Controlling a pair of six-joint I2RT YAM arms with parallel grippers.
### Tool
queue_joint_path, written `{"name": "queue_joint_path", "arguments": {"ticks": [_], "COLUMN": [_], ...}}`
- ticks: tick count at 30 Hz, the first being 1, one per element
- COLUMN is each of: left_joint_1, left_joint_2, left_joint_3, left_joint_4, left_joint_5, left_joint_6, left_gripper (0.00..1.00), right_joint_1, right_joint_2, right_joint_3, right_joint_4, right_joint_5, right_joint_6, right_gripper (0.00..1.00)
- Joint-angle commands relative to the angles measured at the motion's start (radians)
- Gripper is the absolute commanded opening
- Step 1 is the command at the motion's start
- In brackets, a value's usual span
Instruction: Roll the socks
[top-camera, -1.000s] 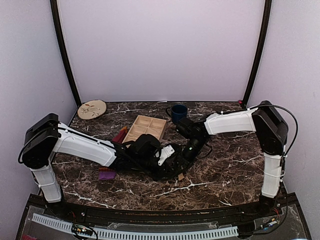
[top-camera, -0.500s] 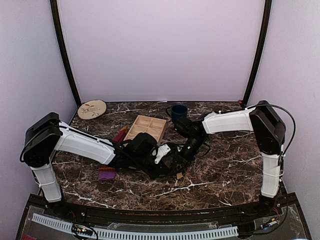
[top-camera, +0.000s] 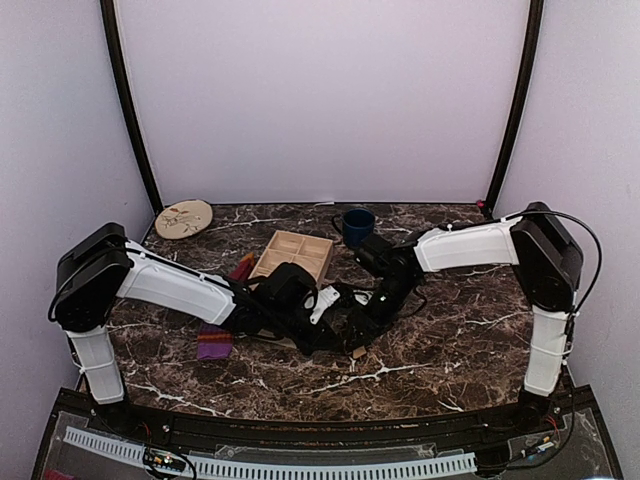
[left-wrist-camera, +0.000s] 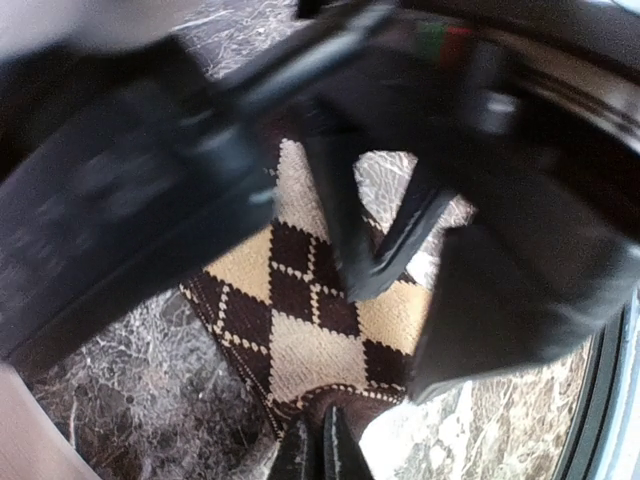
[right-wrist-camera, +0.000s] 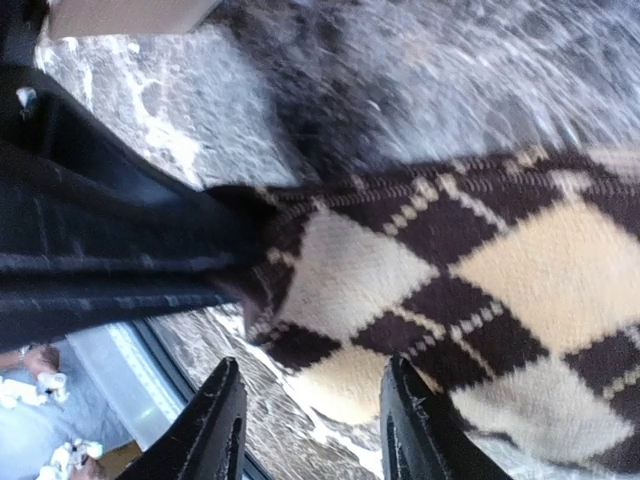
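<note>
The dark brown and tan argyle sock (left-wrist-camera: 300, 320) lies flat on the marble table (top-camera: 450, 330), mostly hidden under both grippers in the top view; only a tan tip (top-camera: 361, 352) shows. My left gripper (left-wrist-camera: 320, 452) is shut on its dark brown edge. My right gripper (right-wrist-camera: 315, 425) stands open just over the sock's edge (right-wrist-camera: 420, 290), its fingers (left-wrist-camera: 385, 245) spread and holding nothing. The purple sock (top-camera: 214, 346) lies left of centre, partly under the left arm, with a red-orange end (top-camera: 240, 268) showing beyond it.
A wooden compartment tray (top-camera: 292, 255) sits just behind the grippers. A dark blue mug (top-camera: 357, 225) stands behind it, and a round patterned plate (top-camera: 184, 218) lies at the back left corner. Both arms meet at the table's middle.
My right gripper has opened and let go of the argyle sock. The left gripper has closed on the sock's edge and kept its place.
</note>
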Motion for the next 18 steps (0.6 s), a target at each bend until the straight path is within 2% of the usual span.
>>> {"name": "queue_joint_path", "arguments": {"ticks": [1, 11, 18], "left_joint_1": [0.019, 0.038, 0.047], "left_joint_2": [0.040, 0.046, 0.052], "left_joint_3": [0.034, 0.077, 0.116], "left_joint_4": [-0.091, -0.182, -0.254], "left_joint_5": [0.034, 0.078, 0.113], "left_joint_6": [-0.046, -0.071, -0.094], "left_gripper": [0.00, 0.00, 0.00], "right_joint_1": [0.001, 0.001, 0.052], "right_joint_2": [-0.092, -0.207, -0.286], "right_joint_3": [-0.071, -0.229, -0.306], "right_joint_4": [0.091, 0.248, 0.307], "right_joint_5": [0.107, 0.263, 0.425], "right_joint_6": [0.067, 0.158, 0.186], "right_gripper": [0.44, 0.45, 0.43]}}
